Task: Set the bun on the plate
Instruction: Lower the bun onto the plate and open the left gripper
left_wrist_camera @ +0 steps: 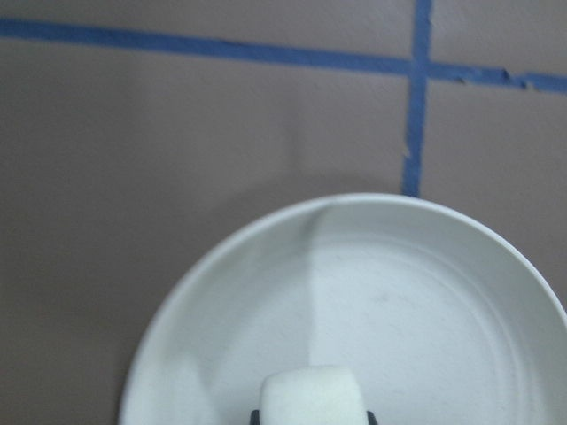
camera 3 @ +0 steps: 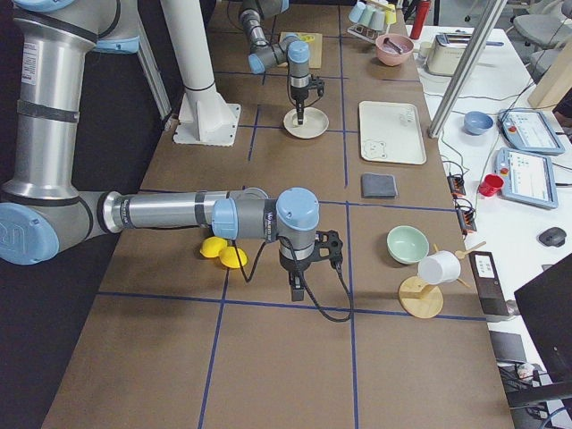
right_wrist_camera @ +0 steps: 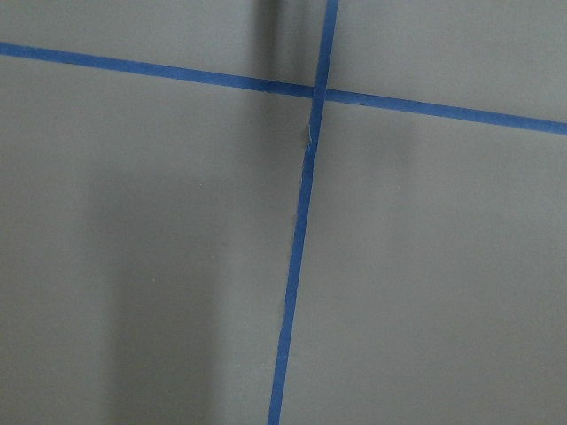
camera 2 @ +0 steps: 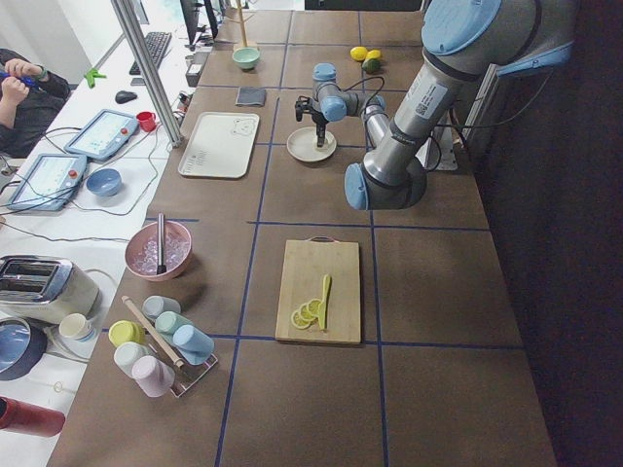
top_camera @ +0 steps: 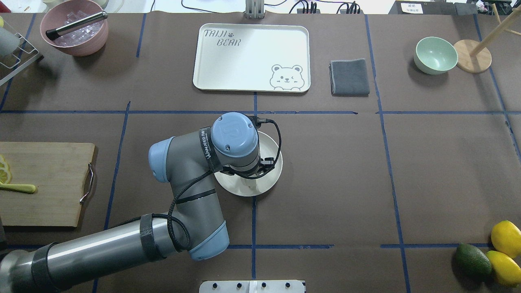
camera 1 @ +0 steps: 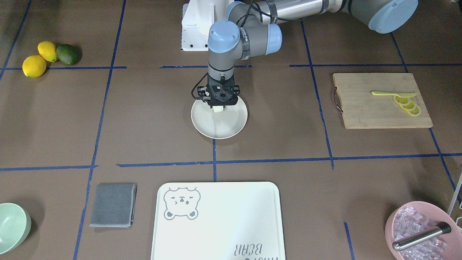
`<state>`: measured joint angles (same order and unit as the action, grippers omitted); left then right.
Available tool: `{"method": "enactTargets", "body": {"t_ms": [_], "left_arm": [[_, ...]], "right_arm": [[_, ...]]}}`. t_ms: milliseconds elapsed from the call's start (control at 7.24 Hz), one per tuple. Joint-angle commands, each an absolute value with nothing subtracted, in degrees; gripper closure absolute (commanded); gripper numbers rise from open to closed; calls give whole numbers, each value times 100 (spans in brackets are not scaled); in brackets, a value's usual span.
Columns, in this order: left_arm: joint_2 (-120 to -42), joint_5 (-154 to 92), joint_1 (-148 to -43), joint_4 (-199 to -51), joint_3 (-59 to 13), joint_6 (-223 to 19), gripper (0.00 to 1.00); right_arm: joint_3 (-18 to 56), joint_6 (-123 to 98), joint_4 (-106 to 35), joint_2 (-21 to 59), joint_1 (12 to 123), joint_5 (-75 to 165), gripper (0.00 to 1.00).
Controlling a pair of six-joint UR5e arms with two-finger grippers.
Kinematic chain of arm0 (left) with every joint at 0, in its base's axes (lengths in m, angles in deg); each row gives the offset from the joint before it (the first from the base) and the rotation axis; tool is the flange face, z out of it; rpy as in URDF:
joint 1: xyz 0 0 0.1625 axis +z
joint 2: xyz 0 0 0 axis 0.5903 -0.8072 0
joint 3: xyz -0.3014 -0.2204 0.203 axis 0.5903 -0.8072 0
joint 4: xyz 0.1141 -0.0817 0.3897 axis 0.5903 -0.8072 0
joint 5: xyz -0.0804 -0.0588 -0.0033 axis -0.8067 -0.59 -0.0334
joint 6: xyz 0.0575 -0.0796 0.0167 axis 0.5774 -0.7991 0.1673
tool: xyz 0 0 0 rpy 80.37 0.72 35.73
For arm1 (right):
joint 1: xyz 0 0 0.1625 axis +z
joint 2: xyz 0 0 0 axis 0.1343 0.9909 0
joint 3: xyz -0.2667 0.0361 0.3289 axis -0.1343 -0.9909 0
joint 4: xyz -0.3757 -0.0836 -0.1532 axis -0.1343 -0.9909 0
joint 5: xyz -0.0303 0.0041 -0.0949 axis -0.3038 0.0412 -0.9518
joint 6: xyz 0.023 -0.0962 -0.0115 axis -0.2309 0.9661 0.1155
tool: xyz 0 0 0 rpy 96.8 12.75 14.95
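Note:
The white bun (camera 1: 217, 109) sits between the fingers of my left gripper (camera 1: 218, 107), which is opening to leave it on the round cream plate (camera 1: 231, 127), over the plate's robot-side half. In the left wrist view the bun (left_wrist_camera: 310, 395) fills the bottom edge, with the plate (left_wrist_camera: 425, 292) spread beneath it. From overhead my left wrist covers the bun, and only part of the plate shows. My right gripper (camera 3: 295, 288) hangs over bare table near the lemons; I cannot tell whether it is open or shut.
A bear tray (top_camera: 252, 57), a grey cloth (top_camera: 349, 77) and a green bowl (top_camera: 435, 55) lie on the far side. A cutting board with lemon slices (camera 1: 382, 100) is on my left. Two lemons and an avocado (top_camera: 472, 259) sit at near right. A pink ice bowl (top_camera: 75, 28) stands far left.

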<state>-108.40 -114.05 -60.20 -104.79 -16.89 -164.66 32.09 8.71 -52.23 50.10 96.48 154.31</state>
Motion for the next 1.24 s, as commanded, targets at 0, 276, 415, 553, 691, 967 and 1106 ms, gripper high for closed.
{"method": "enactTargets", "body": {"t_ms": [0,276,415,553,691,967,1106], "left_arm": [[-10867,-11396,-5999,-10459,-1673,-16449,0],[-10815,-11501,-6279,-10336,-1840,-16371,0],[-10797,-11780,-6516,-9979,-2058,-16100,0],[-10483,-12149,-6866,-9340,-2713,-15488,0],[-9671,-12335,-7253,-9212,-3494,-14447,0],[-8167,-13072,-8463,-9228,-4237,-12434,0],[-7542,-13362,-9209,-9237,-4275,-11275,0]], "right_arm": [[3212,870,-5223,5010,9649,15431,0],[3212,862,-5223,5010,9649,15440,0],[3221,844,-5223,5002,9649,15440,0],[3212,835,-5223,5002,9649,15510,0],[3204,835,-5223,4993,9640,15554,0],[3204,844,-5214,4993,9640,15554,0],[3195,844,-5223,4993,9640,15554,0]]}}
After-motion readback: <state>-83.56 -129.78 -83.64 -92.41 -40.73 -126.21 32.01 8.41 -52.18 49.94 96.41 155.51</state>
